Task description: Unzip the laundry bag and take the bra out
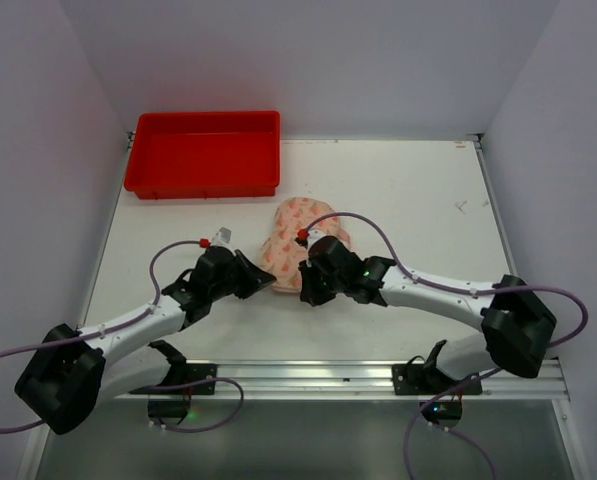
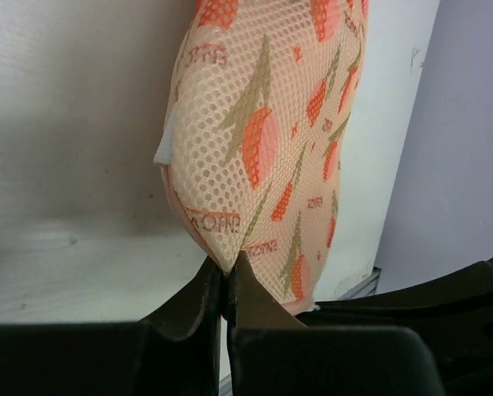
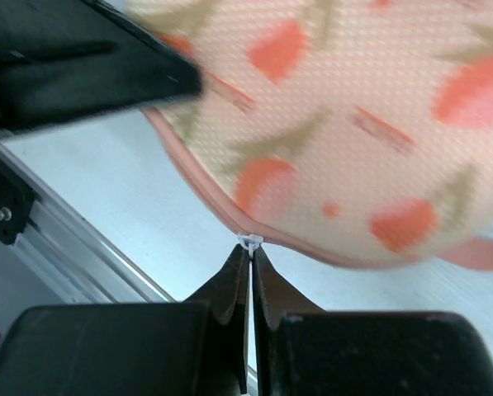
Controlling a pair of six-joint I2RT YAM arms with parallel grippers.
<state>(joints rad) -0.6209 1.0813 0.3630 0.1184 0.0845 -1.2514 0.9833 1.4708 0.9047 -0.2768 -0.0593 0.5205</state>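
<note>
Pinched the laundry bag (image 1: 288, 225) at its near end from both sides.
Lay on the table (image 1: 408, 200), long axis running 1 to 7 o'clock, bra (image 2: 263, 140) inside. Clamped left gripper (image 2: 227, 276) tight on the mesh tip; closed right gripper (image 3: 250, 257) on the white zipper pull (image 3: 249, 241).

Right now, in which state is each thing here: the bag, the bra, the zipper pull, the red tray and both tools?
Laundry bag, no opening visible, pinched at its edge.
Bra, inside the bag, hidden by the mesh.
Zipper pull, gripped at the bag's edge.
Left tool, shut on the bag's mesh.
Right tool, shut on the zipper pull.
Red tray, empty.
</note>
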